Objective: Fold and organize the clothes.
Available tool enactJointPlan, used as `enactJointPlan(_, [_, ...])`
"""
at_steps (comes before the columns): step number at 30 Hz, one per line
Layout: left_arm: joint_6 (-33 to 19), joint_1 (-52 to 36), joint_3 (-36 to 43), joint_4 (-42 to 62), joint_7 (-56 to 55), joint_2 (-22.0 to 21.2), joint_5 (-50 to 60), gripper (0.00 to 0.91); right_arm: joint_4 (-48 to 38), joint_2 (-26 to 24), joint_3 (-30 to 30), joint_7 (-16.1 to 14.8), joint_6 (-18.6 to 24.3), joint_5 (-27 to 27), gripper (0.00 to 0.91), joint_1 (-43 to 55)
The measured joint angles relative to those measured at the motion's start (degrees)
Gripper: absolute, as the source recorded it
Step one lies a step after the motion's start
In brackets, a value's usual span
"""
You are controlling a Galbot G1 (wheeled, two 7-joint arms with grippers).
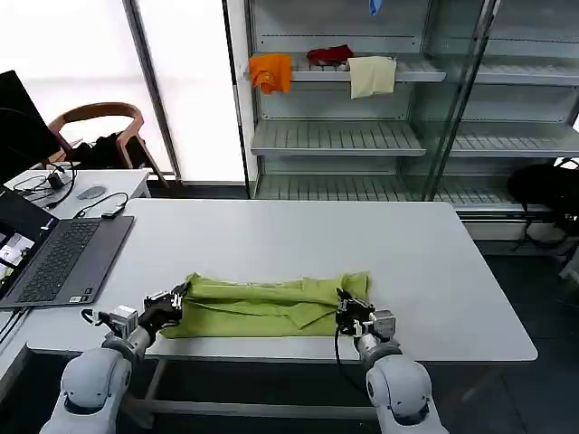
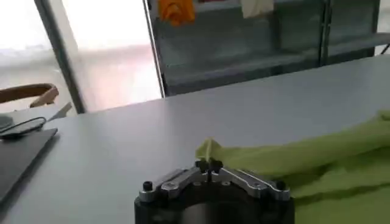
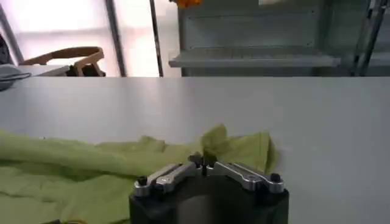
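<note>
The lime-green T-shirt [image 1: 268, 306] lies bunched in a long folded strip near the front edge of the white table [image 1: 298, 240]. At the strip's left end my left gripper [image 1: 175, 301] is shut on a pinch of the cloth; the left wrist view shows a tuft of the T-shirt [image 2: 286, 159] rising between the closed tips of the left gripper [image 2: 209, 164]. The strip's right end is pinched by my right gripper [image 1: 348, 308], also shut. In the right wrist view the T-shirt [image 3: 91, 176] spreads beyond the right gripper [image 3: 202, 161].
An open laptop [image 1: 54, 258] sits at the table's left edge, with cables and a side table behind it. Metal shelves [image 1: 362, 136] at the back hold orange [image 1: 271, 72], red and cream cloths. Bare tabletop lies beyond the shirt and to its right.
</note>
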Motion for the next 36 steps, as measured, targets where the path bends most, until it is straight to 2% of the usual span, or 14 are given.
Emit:
enactJointPlan(10, [-0.1,1.4,0.4,-1.8,-1.9,-1.2,2.7,0.907,0.5,-0.5,1.3,1.2,0.4,-4.8,0.907,-0.6])
enactJointPlan(16, [-0.2,2.2,-0.4,-3.3,-3.8,-2.1,2.7,0.907,1.5,-1.2,2.6,1.1,1.5,-5.9,0.907,-0.2])
enactJointPlan(19, [-0.2,3.0,-1.0,-4.5,-5.3,-2.6,1.4,0.907,2.2,-1.4,3.7,0.8,2.8,-4.4,0.907,0.3])
enactJointPlan(27, [-0.6,6.1,-0.7,-6.0,-10.5,-4.6,-3.4,0.907,4.4,-1.2,6.7,1.3,6.2,3.7,0.907,3.0])
enactJointPlan(36, [-0.4,5.7,0.4,-5.1,-16.2,-7.0,-8.5,0.907,6.1,-0.9,7.8,2.6,6.9,7.2,0.907,3.9])
